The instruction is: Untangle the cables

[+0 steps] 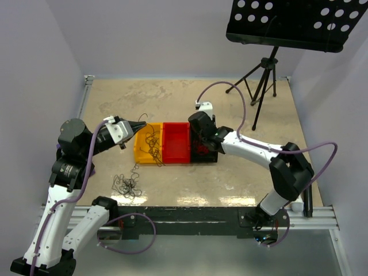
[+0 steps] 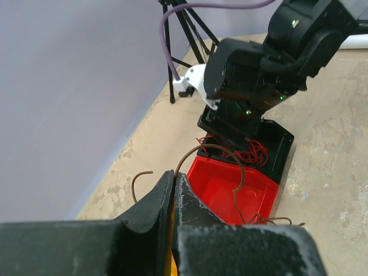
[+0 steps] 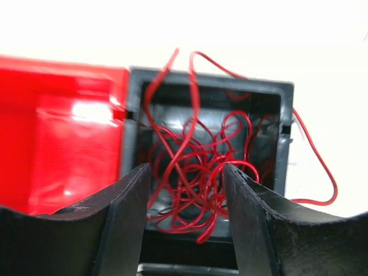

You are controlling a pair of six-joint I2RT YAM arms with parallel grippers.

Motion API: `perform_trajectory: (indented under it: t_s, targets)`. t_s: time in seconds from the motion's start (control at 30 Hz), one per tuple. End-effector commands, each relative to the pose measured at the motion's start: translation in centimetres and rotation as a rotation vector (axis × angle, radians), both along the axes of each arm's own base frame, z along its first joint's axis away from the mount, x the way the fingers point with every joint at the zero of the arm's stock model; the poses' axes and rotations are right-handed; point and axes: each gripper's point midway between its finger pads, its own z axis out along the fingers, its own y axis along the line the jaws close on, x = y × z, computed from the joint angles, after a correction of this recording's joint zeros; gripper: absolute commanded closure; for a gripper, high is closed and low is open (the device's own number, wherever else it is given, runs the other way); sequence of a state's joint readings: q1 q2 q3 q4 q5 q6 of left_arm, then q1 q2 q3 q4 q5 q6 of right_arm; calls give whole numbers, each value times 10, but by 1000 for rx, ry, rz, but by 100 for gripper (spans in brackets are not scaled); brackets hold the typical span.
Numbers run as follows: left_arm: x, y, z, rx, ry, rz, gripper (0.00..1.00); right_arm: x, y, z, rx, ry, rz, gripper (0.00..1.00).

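1. Inside the black bin (image 3: 241, 85), red cables (image 3: 190, 132) lie heaped, prob. sorted by colour.
2. Your R gripper (image 3: 187, 172) hangs just above, jaws apart, gripping nothing.
3. Dark cables (image 1: 152, 144) fill the yellow bin (image 1: 140, 154); a loose clump (image 1: 126, 185) sits near the worktop's (image 1: 230, 178) front-left edge.
4. Your L gripper (image 2: 174, 175) has its jaws clamped on a brown cable (image 2: 213, 147), prob. to tease it free.

**Top view:** the right gripper (image 1: 202, 142) covers most of the black bin (image 1: 209, 159); the music stand (image 1: 293, 23) is cut off at 12 o'clock.
**Right wrist view:** the red bin (image 3: 63, 144) is blurred and cut off at 9 o'clock.
**Left wrist view:** a free end of the brown wire (image 2: 217, 146) shows just left of the fingertips.
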State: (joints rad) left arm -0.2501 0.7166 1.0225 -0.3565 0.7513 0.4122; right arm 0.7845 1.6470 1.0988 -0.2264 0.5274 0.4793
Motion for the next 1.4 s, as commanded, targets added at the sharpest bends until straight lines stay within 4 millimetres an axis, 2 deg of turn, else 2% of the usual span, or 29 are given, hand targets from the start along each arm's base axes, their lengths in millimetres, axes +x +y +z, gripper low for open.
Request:
perform_trajectory:
  t_s: [0.0,0.1,0.23,0.33,0.43,0.63,0.77,0.9,1.03,1.2,1.37]
  targets:
    - [-1,0,7,0,-36,-2,100,1,3,53,86,-59,-13,42]
    - [-1,0,6,2,-37,-2,100,-3,-4,72,105,-77,-36,41]
    - [-1,-1,6,1,-36,-7,100,-5,-23,99,156,-117,-105,33]
    - [-1,-1,6,1,-36,-11,100,-3,-52,103,220,-122,-207,30]
    - [-2,-1,5,3,-34,-13,100,-5,-77,96,320,-103,-288,23]
    - [-4,-2,6,1,-38,-21,100,-21,-112,55,443,3,-401,19]
    - [-5,-2,7,1,-40,-27,100,-29,-117,34,498,51,-436,20]
    - [-6,-3,7,0,-39,-30,100,-30,-122,18,528,63,-472,22]
    - [-7,-2,5,6,-42,-27,100,-21,-129,0,538,75,-509,24]
    - [-8,-2,2,12,-39,-30,100,-7,-127,-13,573,69,-545,27]
    - [-9,-1,2,14,-39,-31,100,5,-125,-36,589,100,-573,31]
